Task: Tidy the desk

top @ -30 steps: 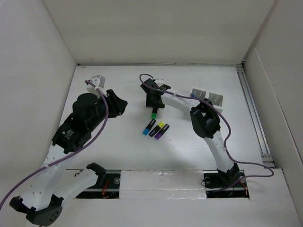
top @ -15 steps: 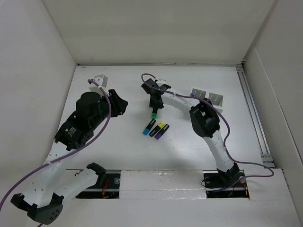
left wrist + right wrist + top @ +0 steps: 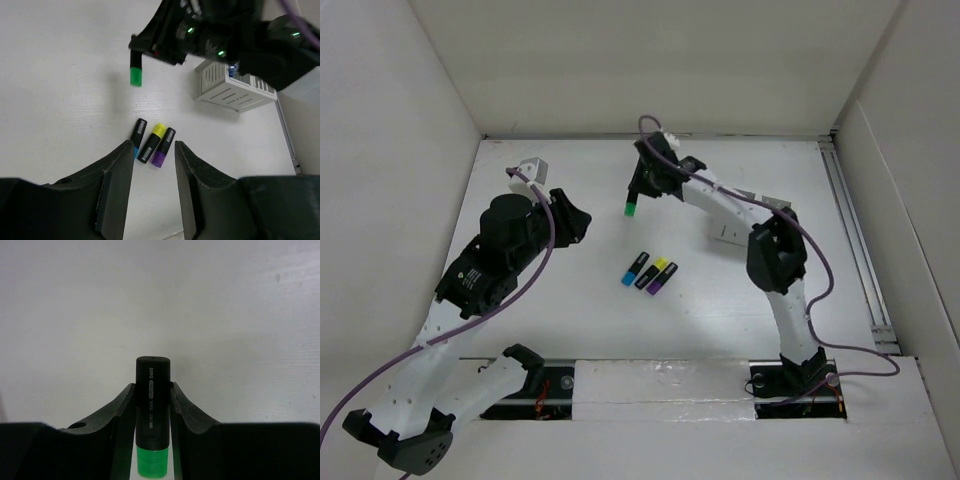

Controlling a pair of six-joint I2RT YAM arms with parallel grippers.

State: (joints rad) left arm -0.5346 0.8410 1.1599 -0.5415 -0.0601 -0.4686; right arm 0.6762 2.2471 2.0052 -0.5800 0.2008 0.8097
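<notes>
The desk (image 3: 570, 320) is a broad white tabletop. My right gripper (image 3: 638, 193) is shut on a black highlighter with a green cap (image 3: 631, 209) and holds it above the desk at the back middle. It shows upright between the jaws in the right wrist view (image 3: 152, 405) and in the left wrist view (image 3: 135, 70). Three highlighters lie side by side mid-desk: blue (image 3: 635, 269), yellow (image 3: 652, 273), purple (image 3: 663, 278). My left gripper (image 3: 574, 222) is open and empty, left of them; they show past its fingertips in the left wrist view (image 3: 152, 142).
A white multi-compartment pen holder (image 3: 732, 232) stands at the right, partly hidden under my right arm; it also shows in the left wrist view (image 3: 230, 90). A small grey-white cable bracket sits on my left arm. White wall panels (image 3: 380, 150) enclose the desk.
My right gripper has risen and moved toward the back with the green highlighter, away from the other three. The right arm now covers part of the pen holder. The left arm barely moved.
</notes>
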